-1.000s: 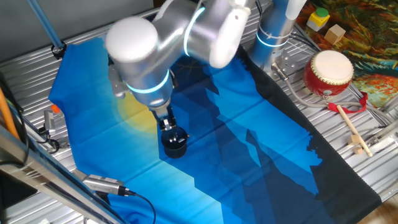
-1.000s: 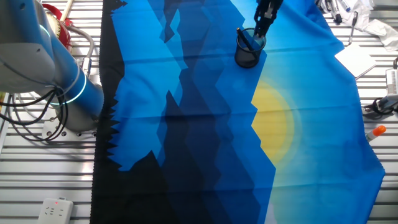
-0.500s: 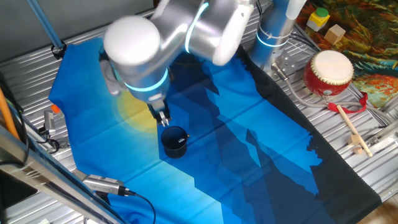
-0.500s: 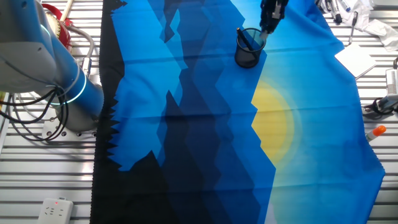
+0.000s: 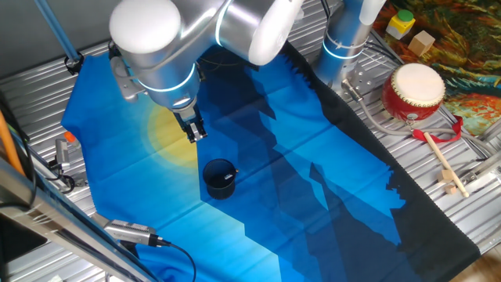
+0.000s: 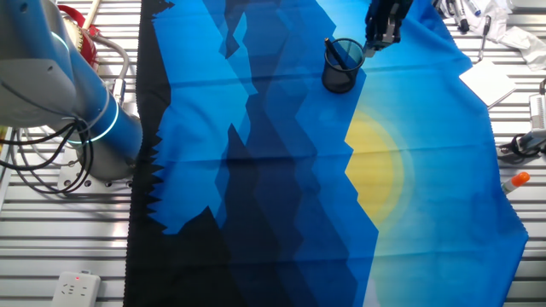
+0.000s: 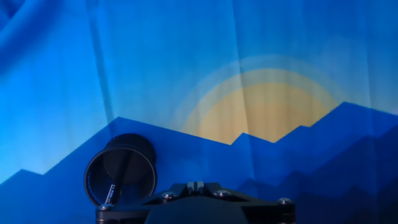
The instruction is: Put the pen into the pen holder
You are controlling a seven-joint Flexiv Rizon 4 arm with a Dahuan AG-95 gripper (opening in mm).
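The pen holder [image 5: 220, 178] is a small dark round cup standing on the blue cloth. It also shows in the other fixed view [image 6: 342, 65] and at the lower left of the hand view [image 7: 122, 173]. The thin black pen [image 6: 336, 53] leans inside the cup, and it shows through the cup's mouth in the hand view [image 7: 117, 179]. My gripper [image 5: 193, 131] hangs above the cloth beside the yellow sun patch, up and away from the cup and apart from it. Its jaws stand together with nothing between them.
A red drum with a white top [image 5: 414, 92] and a plain wooden drumstick lie on the metal table at the right. An orange-tipped marker [image 6: 514, 181] and cables lie off the cloth's edge. The arm's base [image 6: 102, 136] stands beside the cloth.
My gripper has risen out of the cup's mouth and moved away over the yellow sun patch. The pen stays leaning in the cup.
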